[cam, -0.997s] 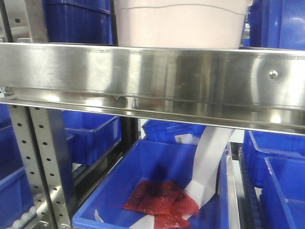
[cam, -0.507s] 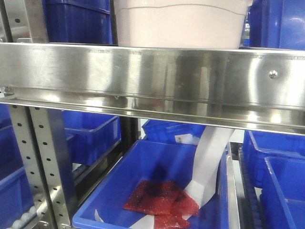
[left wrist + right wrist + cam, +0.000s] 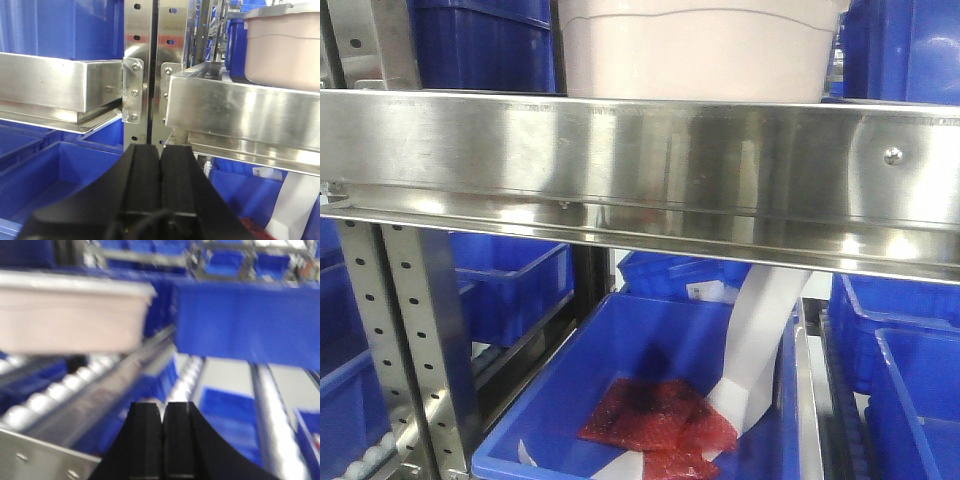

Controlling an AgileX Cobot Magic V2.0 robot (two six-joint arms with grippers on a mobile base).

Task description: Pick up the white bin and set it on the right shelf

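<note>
The white bin (image 3: 700, 50) stands on the right shelf (image 3: 650, 160), just behind its broad steel front rail. The left wrist view shows the white bin (image 3: 285, 47) at the upper right, above the rail of the right shelf (image 3: 240, 110). My left gripper (image 3: 160, 150) is shut and empty, low in front of the upright posts, well left of and below the bin. In the blurred right wrist view the white bin (image 3: 65, 315) sits at the upper left on rollers. My right gripper (image 3: 163, 407) is shut and empty, below and right of the bin.
Blue bins (image 3: 900, 50) flank the white bin on the shelf. Below the rail a blue bin (image 3: 650, 390) holds red packets (image 3: 660, 420) and a white strip (image 3: 760, 340). Perforated upright posts (image 3: 415, 340) stand at the left. A second steel rail (image 3: 55, 82) joins at the posts.
</note>
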